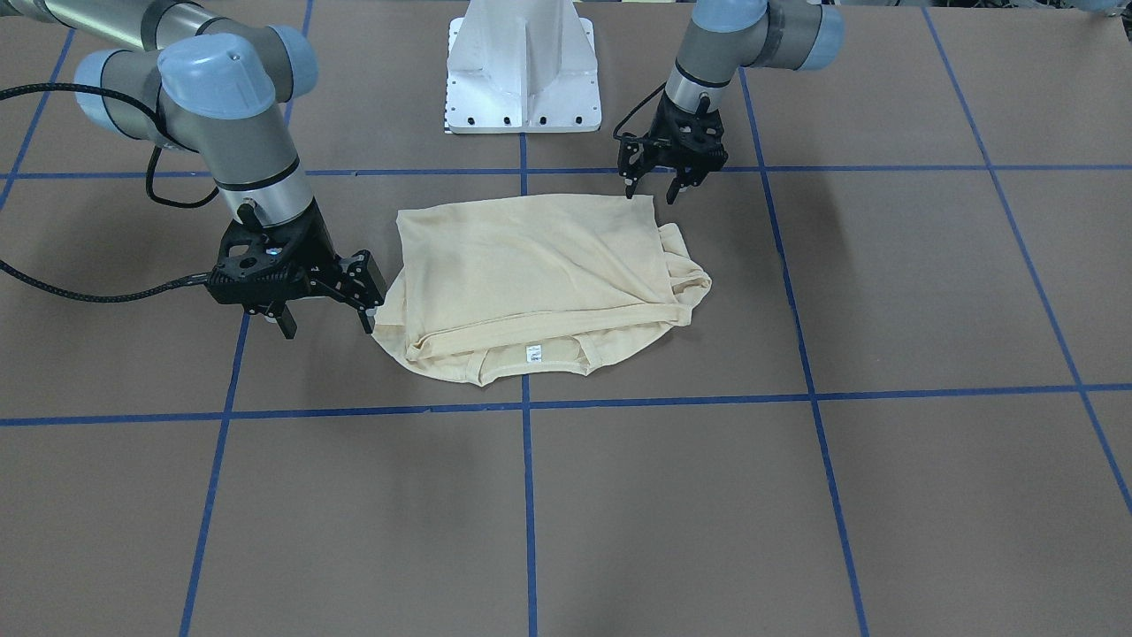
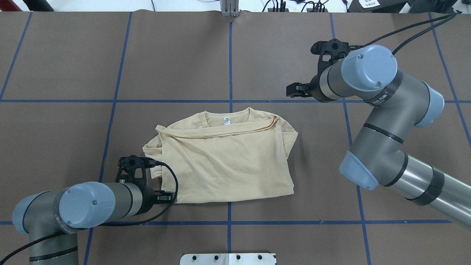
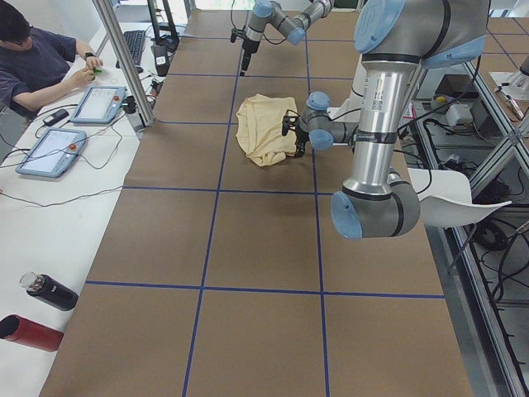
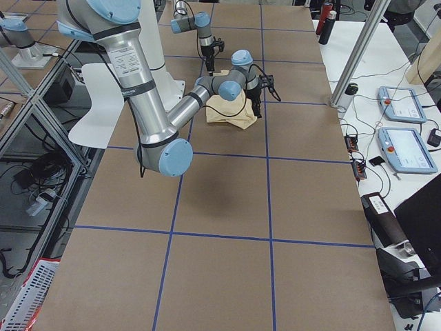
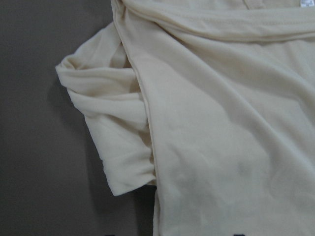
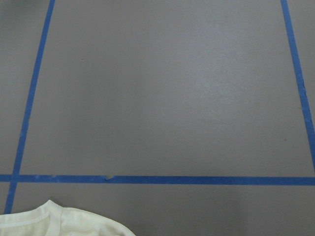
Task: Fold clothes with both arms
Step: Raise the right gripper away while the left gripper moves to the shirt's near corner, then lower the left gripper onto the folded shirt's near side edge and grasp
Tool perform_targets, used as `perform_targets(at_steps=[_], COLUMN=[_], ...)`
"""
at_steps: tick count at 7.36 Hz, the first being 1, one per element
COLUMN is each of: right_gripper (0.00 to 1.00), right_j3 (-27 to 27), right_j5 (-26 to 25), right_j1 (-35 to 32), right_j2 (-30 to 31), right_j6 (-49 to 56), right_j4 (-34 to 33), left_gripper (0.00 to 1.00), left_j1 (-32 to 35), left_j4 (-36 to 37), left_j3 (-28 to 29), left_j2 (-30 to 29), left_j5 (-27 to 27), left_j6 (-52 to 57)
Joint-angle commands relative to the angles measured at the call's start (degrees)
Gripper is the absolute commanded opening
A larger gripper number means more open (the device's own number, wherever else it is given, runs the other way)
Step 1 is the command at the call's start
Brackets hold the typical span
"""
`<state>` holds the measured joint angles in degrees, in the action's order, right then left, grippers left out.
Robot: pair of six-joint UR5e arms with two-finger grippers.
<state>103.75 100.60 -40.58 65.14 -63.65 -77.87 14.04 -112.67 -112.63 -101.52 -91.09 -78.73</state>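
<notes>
2 pincers, both spread and holding nothing, flank the T-shirt [image 1: 531,265], which lies doubled over at the middle of the table [image 1: 796,495], in front of the white pedestal [image 1: 522,71]. The left gripper [image 1: 653,188] hangs with its tips just at the shirt's near-robot corner. The right gripper [image 1: 327,320] sits just beside the opposite edge, toward the collar end.

The work looks to be between folds. 1 lengthwise fold seems done, since the upper layer's edge stops just short of the collar and leaves the neck label [image 1: 534,354] showing. A next fold probably calls for each pincer to drop to the cloth, pinch through both layers at an edge, and lift together so the thin fabric does not slide apart.

The bunched sleeve [image 5: 108,123] poking out on the robot's left likely needs tucking first.

The shirt is pale cream, matte and limp, with fine diagonal creases and a stitched, rounded collar. Beneath it is flat brown covering crossed by blue tape lines [image 1: 527,513].
</notes>
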Motion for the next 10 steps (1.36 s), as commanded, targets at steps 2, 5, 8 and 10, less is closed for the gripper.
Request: perform_targets(at_steps=[2,5,8,10], right_gripper=[1.00,1.00,1.00,1.00], right_j3=[0.0,0.0,0.0,-0.1], right_j5=[-0.1,-0.1,-0.2,-0.2], right_j1=[0.1,0.2,0.2,0.2], right_j2=[0.1,0.1,0.0,0.0], right_j6=[-0.1,-0.1,-0.2,-0.1], right_j4=[0.0,0.2,0.3,0.4], left_gripper=[0.56,0.51,0.51,0.43], left_j1=[-1.7,-1.7,-1.6,-1.7], left_j4=[-0.1,0.0,0.1,0.1], left_j3=[0.4,0.5,0.7,0.8], left_j2=[-0.3,-0.3,-0.2,-0.3], left_j5=[-0.1,-0.1,0.1,-0.1], left_j6=[-0.1,0.3,0.5,0.5])
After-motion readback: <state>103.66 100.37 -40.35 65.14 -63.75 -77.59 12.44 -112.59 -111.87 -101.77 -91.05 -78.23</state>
